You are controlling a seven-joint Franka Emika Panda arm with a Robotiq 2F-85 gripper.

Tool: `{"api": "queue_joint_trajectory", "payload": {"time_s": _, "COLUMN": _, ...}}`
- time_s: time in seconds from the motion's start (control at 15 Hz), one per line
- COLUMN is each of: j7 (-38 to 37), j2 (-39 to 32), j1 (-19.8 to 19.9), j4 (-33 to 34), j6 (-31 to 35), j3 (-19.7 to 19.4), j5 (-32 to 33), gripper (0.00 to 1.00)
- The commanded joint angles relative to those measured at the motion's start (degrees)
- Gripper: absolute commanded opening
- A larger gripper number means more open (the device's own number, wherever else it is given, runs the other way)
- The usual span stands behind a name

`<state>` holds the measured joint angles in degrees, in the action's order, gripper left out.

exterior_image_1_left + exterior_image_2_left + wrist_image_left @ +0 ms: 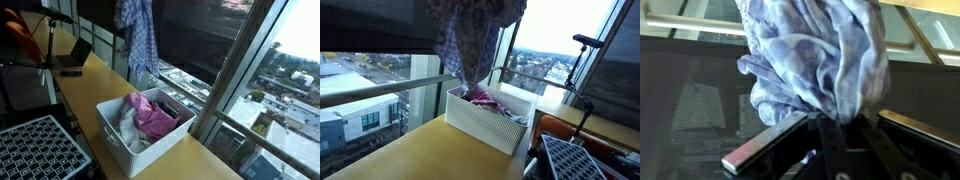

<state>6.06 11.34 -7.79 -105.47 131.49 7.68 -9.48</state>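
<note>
Claw (836, 122): closed, gripping the cloth (820, 60).
Cloth position: hangs from the claw, directly above the basket (118, 132).

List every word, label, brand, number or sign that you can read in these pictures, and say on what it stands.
No text can be read in any view.
cloth: checked pattern only, no label visible.
bin: plain white walls, no print.
buildings outside the window: too far and blurred to show any sign.

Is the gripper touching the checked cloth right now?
Touching. The wrist view shows the checked cloth bunched and pinched where the gripper closes on it.
</note>
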Motion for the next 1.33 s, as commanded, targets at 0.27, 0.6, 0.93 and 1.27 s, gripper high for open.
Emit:
{"api": "queue_joint_trajectory", "payload": {"time_s": 0.27, "j7": -1.48, "j2": -3.18, "j1": -3.65, "j4": -10.91, "j6": 3.83, "j3": 3.05, "j5": -0.59, "gripper": 0.03}}
{"api": "queue_joint_trajectory", "payload": {"time_s": 0.6, "j7": -0.97, "j2": -11.29, "j1": -3.80, "j4": -18.02, "j6": 9.50, "j3": 3.30, "j5": -1.49, "gripper": 0.03}}
{"api": "queue_joint_trajectory", "payload": {"time_s": 0.93, "j7": -2.32, "j2": -19.59, "j1": -4.48, "j4": -20.39, "j6": 13.65, "j3": 4.53, "j5": 0.79, "gripper": 0.03}}
{"api": "queue_joint_trajectory", "payload": {"time_s": 1.27, "j7": -2.23, "j2": -22.57, "j1": -4.61, "j4": -20.33, "j6": 13.82, "j3": 4.55, "j5": 2.58, "gripper": 0.58}}
